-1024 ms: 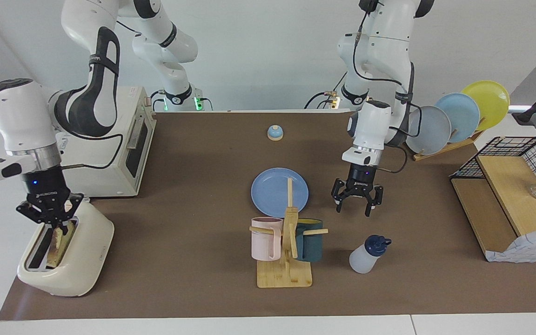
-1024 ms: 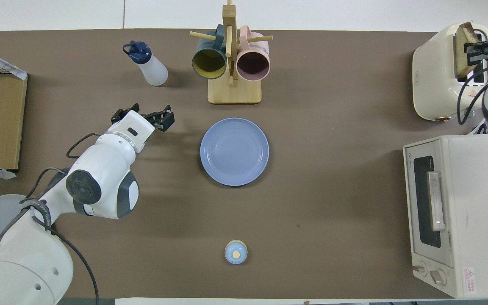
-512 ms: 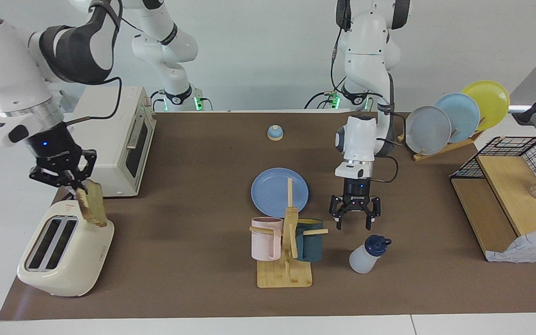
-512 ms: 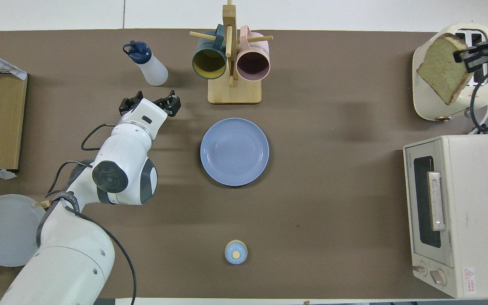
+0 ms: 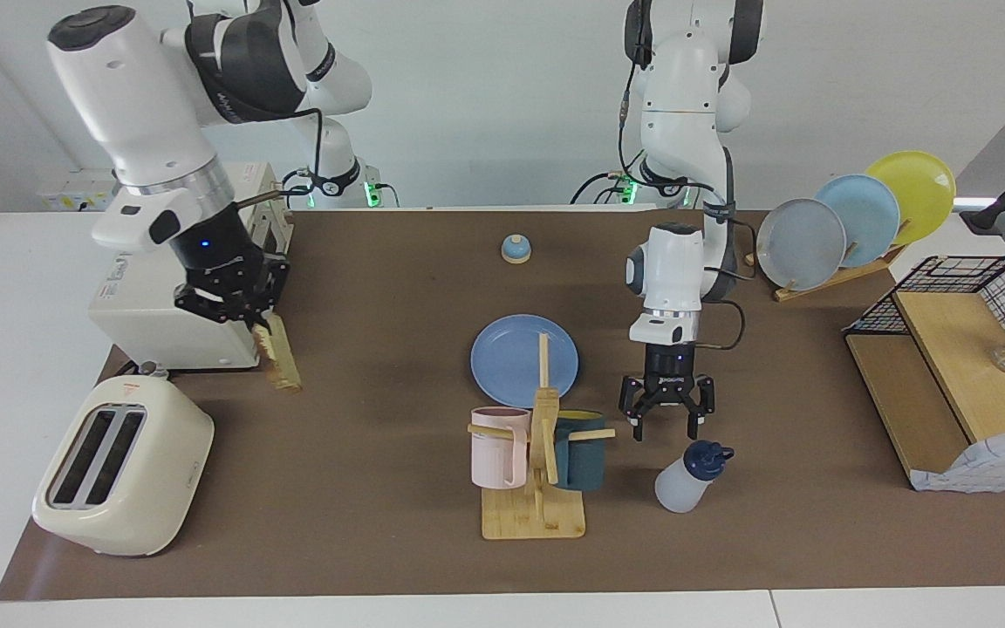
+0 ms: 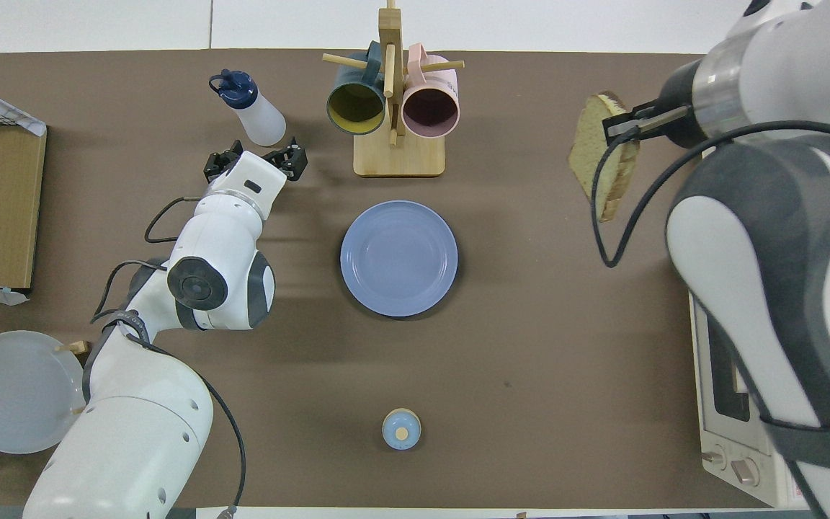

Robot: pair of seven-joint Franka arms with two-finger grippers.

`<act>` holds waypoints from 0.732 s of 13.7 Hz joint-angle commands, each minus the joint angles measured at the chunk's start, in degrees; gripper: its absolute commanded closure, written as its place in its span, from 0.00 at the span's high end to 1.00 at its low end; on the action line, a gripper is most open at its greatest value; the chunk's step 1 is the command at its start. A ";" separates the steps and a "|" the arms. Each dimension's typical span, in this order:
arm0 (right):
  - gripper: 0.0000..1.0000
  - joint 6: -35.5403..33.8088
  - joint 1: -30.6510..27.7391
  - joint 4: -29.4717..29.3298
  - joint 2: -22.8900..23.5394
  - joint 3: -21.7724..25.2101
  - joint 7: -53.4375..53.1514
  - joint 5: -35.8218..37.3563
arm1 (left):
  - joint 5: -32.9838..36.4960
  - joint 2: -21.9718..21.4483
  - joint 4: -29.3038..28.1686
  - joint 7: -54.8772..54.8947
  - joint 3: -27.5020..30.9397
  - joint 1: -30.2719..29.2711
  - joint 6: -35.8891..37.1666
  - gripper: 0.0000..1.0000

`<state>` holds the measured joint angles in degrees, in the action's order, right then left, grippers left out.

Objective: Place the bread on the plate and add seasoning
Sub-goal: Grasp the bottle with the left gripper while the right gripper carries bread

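Two-arm table scene, shown from the facing and overhead cameras.

Right gripper (image 5: pixel 245 324): pinched shut on the upper edge of the bread (image 5: pixel 280 358), which hangs edge-down below the fingers, clear of the table. The slice is in the air over bare brown mat, in front of the toaster oven (image 5: pixel 206 288) at the right arm's end of the table; the overhead camera shows it well apart from the plate (image 6: pixel 398 258). The toaster (image 5: pixel 119 467) stands on the mat with both slots showing dark.

Left gripper (image 5: pixel 667 417): fingers spread wide, holding nothing, pointing down at a slant. It hovers just above the mat, close beside the seasoning (image 5: pixel 686 478) on the side nearer the robots (not touching it in the facing view). The bottle stands upright, its dark cap (image 6: pixel 235 81) on top.

The plate lies flat at mid-table, bare. Farther from the robots than the plate stands a wooden mug rack (image 5: pixel 537 488) carrying a pink mug (image 5: pixel 496 447) and a dark teal mug (image 5: pixel 581 449); the seasoning is beside this rack. A small blue-domed bell (image 5: pixel 516 249) sits nearer the robots than the plate. A rack of three plates (image 5: pixel 851 218) stands at the left arm's end of the table.
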<state>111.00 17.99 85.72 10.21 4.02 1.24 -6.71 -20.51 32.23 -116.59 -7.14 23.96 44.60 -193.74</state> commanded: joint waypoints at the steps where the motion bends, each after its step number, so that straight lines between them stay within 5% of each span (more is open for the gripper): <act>1: 0.00 6.67 3.44 6.29 -1.77 -0.15 -8.33 0.65 | -2.25 3.45 3.82 -0.42 1.44 0.66 -0.93 1.00; 10: 0.00 21.45 13.82 15.08 -0.81 -0.24 -23.38 -0.14 | -2.35 6.26 10.06 -0.51 2.58 -0.31 4.42 1.00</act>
<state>129.46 30.99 98.18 10.33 3.72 -20.64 -6.71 -21.84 36.20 -110.15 -7.18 25.62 44.35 -191.87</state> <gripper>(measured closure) 0.925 0.000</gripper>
